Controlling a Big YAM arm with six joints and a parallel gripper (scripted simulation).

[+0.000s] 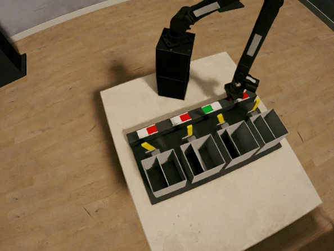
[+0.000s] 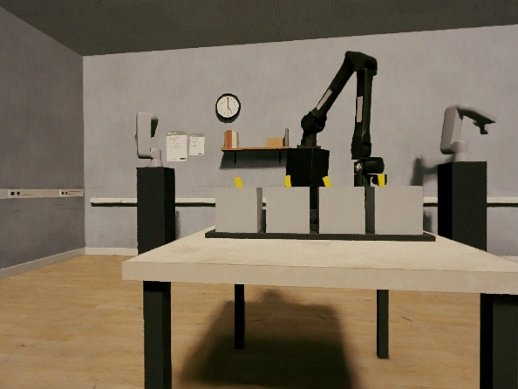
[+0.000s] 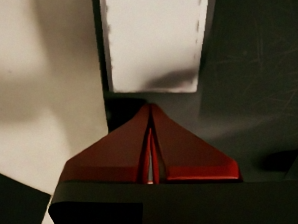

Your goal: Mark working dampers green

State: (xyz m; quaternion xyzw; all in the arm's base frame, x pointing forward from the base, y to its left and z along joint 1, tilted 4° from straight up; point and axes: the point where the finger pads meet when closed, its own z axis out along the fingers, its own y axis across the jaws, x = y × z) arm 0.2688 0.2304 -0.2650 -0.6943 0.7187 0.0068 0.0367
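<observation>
Four grey duct dampers stand in a row on a dark baseplate, each with a yellow lever and a slider in front. From left, the first slider and the second slider show red, and the third slider shows green. The fourth slider shows red. My gripper is shut and empty, low at the left end of the fourth slider.
The arm's black pedestal stands behind the baseplate. The fourth damper's yellow lever is close to the right of the gripper. The table's right edge lies near the fourth damper.
</observation>
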